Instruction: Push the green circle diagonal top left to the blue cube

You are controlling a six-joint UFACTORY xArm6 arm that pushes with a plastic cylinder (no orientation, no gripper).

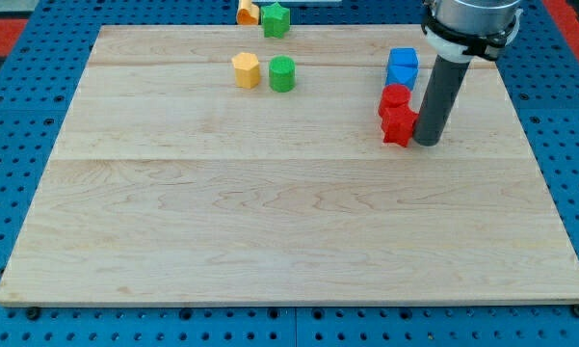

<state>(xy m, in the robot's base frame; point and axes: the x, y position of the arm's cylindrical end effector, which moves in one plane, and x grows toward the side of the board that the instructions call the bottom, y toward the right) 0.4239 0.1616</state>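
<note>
rod, not pincer, is what you have on this arm, so you get no opening to read and nothing held. my tip (428, 143) rests on the wooden board (270, 231) near the view's right, just beside the right edge of a red block (399, 126), close enough that you cannot tell whether they touch.

you can count two red blocks: that one, with an irregular outline, and a red cylinder (395, 98) directly above it, the two pressed together. above those sit two blue pieces, a blue cube (403, 61) at the top and a second blue block (401, 78) just under it, partly hidden, so its shape is unclear. the four form a short column running from the view's top toward the tip.

the green circle (282, 73) stands well to the view's left of the blue cube, at nearly the same height on the board, slightly lower. just beside it on its left you see a yellow hexagonal block (246, 69), apart by a thin gap.

two more pieces sit at the board's top edge: a green block (276, 19) with angular faces, and an orange block (248, 13) touching its left side, cut off by the frame.

your count: two red, two blue, two green, one yellow, one orange. no containers are on the board.
</note>
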